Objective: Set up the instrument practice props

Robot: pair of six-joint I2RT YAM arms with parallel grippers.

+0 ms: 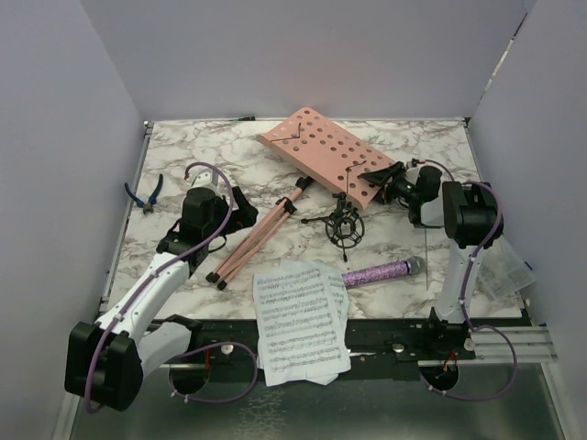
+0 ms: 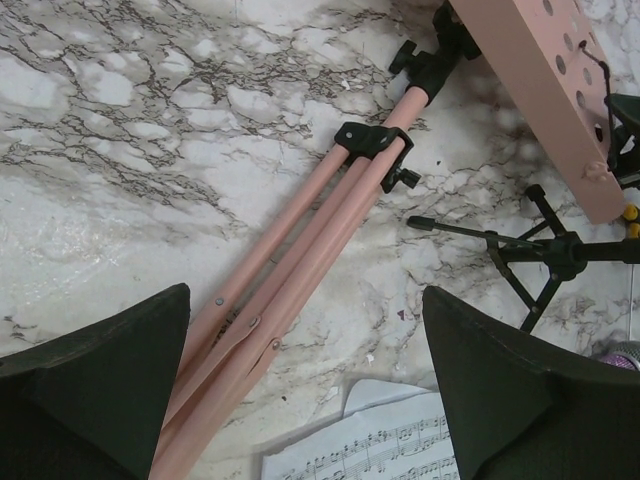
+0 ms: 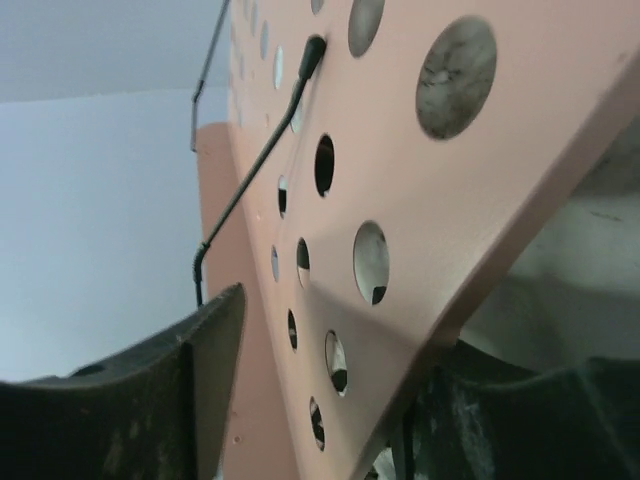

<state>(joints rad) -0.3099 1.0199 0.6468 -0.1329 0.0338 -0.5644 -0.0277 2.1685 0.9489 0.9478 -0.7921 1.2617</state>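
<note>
Shows setup barely begun: music stand (image 1: pixel 316 147) flat, microphone (image 1: pixel 381 272) and sheet-music pages (image 1: pixel 298 316) loose; left gripper (image 2: pixel 305 310) wide open, right gripper (image 3: pixel 335 330) straddling stand, grip unclear.

Marble-pattern table (image 1: pixel 183 147), plain pale walls (image 1: pixel 275 55) on three sides.

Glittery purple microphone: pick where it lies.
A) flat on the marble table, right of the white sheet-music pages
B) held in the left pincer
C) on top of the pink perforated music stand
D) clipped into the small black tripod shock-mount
A: the glittery purple microphone lies flat on the marble table, just right of the white sheet-music pages and apart from the small black tripod shock-mount.
</note>
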